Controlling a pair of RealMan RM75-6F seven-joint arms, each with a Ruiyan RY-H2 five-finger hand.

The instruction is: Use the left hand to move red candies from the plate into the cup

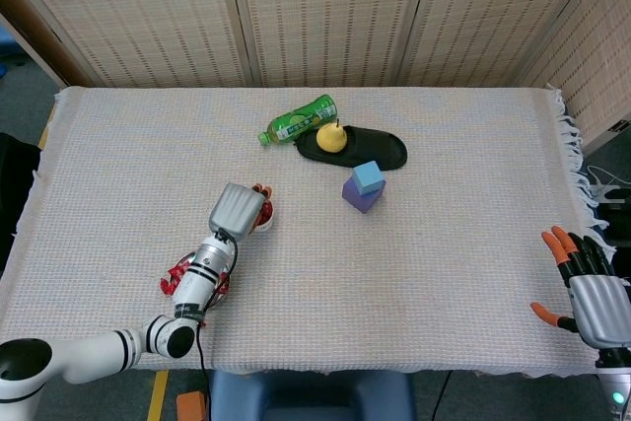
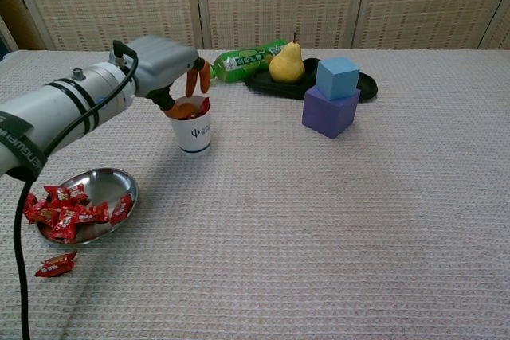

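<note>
Left hand (image 2: 171,77) over cup (image 2: 192,127), fingers apart, grip unclear; a careless withdrawal could tip it. Plate (image 2: 107,185) at 7 o'clock

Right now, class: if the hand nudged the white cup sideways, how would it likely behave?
The cup looks like thin paper, so probably light and easily slid. It is tall with a narrow base, so it may tip. The left hand hovers at its rim, where a bump would tip it most easily.

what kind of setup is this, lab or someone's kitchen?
Likely a lab test bench, not a kitchen: a cloth-covered table ringed by woven partition panels, with staged props such as stacked foam blocks and a pear.
</note>
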